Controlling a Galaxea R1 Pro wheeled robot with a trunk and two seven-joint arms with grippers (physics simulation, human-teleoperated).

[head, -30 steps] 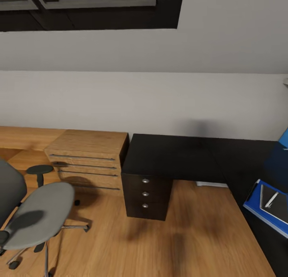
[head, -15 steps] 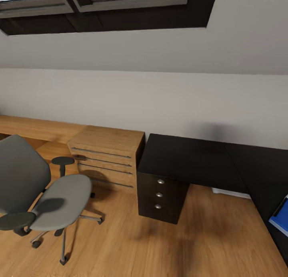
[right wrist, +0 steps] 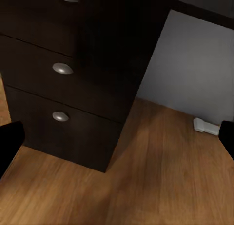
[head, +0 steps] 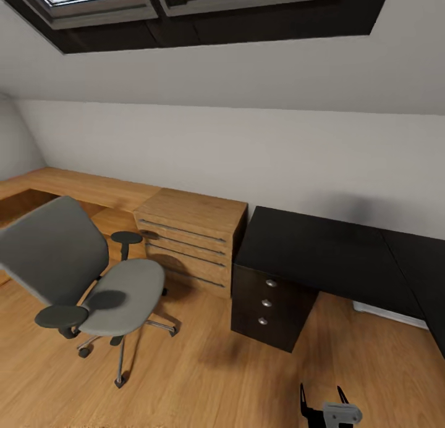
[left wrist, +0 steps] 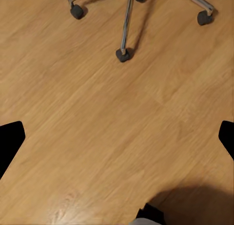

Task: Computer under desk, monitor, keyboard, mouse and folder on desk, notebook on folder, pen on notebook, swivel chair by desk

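Here the black L-shaped worktop (head: pixel 321 255) runs along the pale wall under the sloped ceiling, its glossy top bare in the stretch seen, with its drawer unit (head: pixel 272 304) of three shut, silver-knobbed drawers below the near end. Just beside it stands a light wooden chest (head: pixel 188 236) with long bar handles, also shut. The swivel chair (head: pixel 93 280) sits well apart from the worktop on the wooden floor (head: pixel 210 378), its seat bare. The right gripper (head: pixel 321 403) hangs low over the floor near the drawer unit, fingers apart. The left gripper (left wrist: pixel 117 132) is spread wide above the floor, near the chair's casters (left wrist: pixel 122 54).
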